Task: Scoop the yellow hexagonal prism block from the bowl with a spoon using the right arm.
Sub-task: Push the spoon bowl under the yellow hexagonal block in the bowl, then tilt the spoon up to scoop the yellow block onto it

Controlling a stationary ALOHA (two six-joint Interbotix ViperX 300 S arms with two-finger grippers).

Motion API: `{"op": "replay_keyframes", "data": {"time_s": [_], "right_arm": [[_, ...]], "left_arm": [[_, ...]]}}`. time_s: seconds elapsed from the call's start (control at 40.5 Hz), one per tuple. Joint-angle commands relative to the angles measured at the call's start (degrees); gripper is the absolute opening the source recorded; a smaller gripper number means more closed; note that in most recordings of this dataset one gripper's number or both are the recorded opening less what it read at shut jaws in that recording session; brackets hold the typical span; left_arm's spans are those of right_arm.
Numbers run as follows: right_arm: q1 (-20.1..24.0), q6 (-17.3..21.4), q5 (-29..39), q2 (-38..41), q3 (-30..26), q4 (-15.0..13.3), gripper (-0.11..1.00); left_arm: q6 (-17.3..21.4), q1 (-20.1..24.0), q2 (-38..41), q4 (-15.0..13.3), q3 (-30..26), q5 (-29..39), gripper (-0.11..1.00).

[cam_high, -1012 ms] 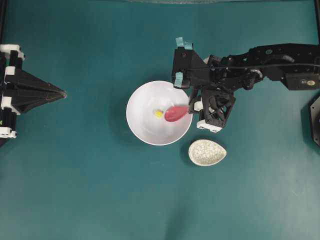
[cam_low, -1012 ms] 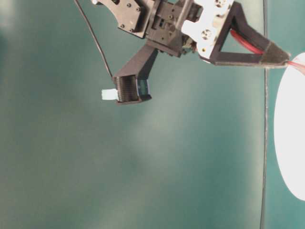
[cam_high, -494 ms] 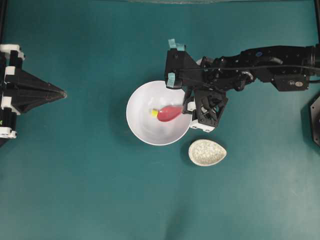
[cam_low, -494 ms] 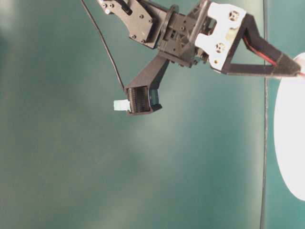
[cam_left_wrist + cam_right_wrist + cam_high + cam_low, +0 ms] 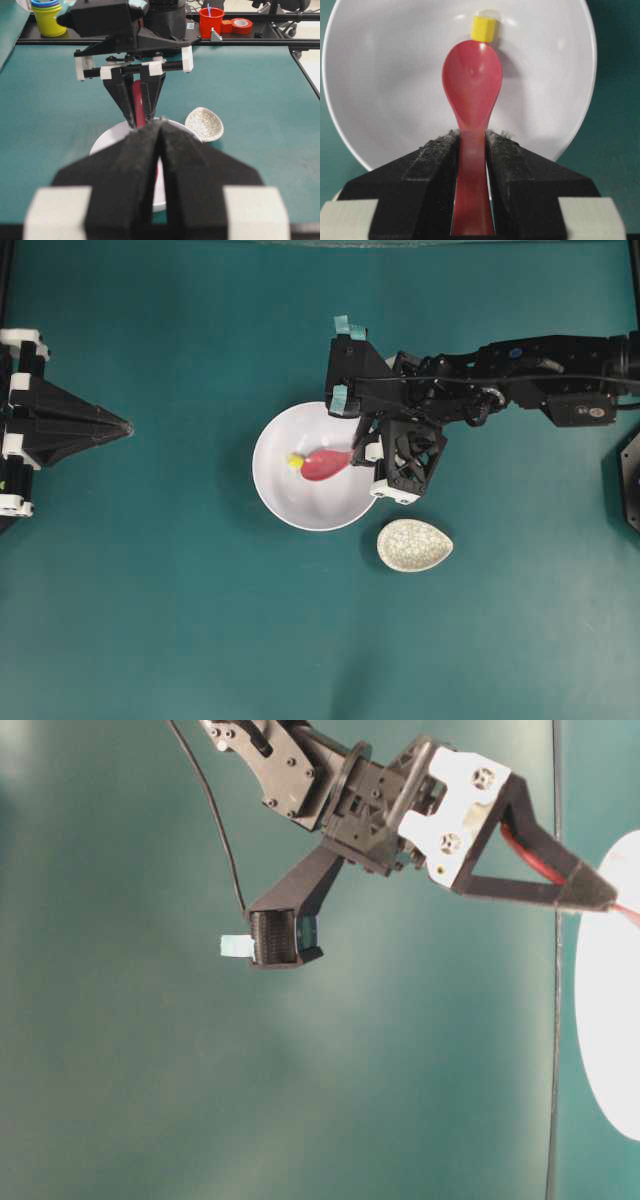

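Note:
The white bowl [image 5: 280, 500] sits mid-table; it also shows in the right wrist view [image 5: 380, 100]. The tiny yellow hexagonal prism block [image 5: 295, 460] lies inside it, touching the tip of the pink-red spoon [image 5: 322, 465]; in the right wrist view the block [image 5: 483, 28] sits just beyond the spoon's scoop [image 5: 472, 80], not in it. My right gripper [image 5: 360, 453], with teal tape, is shut on the spoon's handle at the bowl's right rim [image 5: 471, 136]. My left gripper [image 5: 128, 426] is shut and empty at the far left; its tips show in the left wrist view [image 5: 161, 125].
A small speckled egg-shaped spoon rest [image 5: 414, 545] lies just right of and below the bowl, near my right wrist. In the left wrist view, stacked coloured cups [image 5: 47, 15], a red cup [image 5: 211, 20] and red tape [image 5: 242, 25] stand beyond the far table edge.
My right gripper has moved left, pushing the spoon further into the bowl. The yellow block has slid left ahead of the spoon's tip. The left arm has not moved.

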Motion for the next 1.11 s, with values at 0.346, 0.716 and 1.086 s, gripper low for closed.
{"op": "replay_keyframes", "data": {"time_s": [0.346, 0.716, 1.086], "right_arm": [[0.44, -0.18, -4.04, -0.62, -1.32, 0.00, 0.24], [0.44, -0.18, -6.50, -0.62, -1.32, 0.09, 0.24], [0.62, -0.35, -8.79, -0.62, -1.23, 0.00, 0.24]], "left_arm": [[0.00, 0.00, 0.53, 0.18, -0.88, -0.44, -0.01], [-0.09, 0.09, 0.53, 0.18, -0.88, -0.44, -0.01], [-0.09, 0.00, 0.53, 0.18, -0.88, -0.44, -0.01]]}}
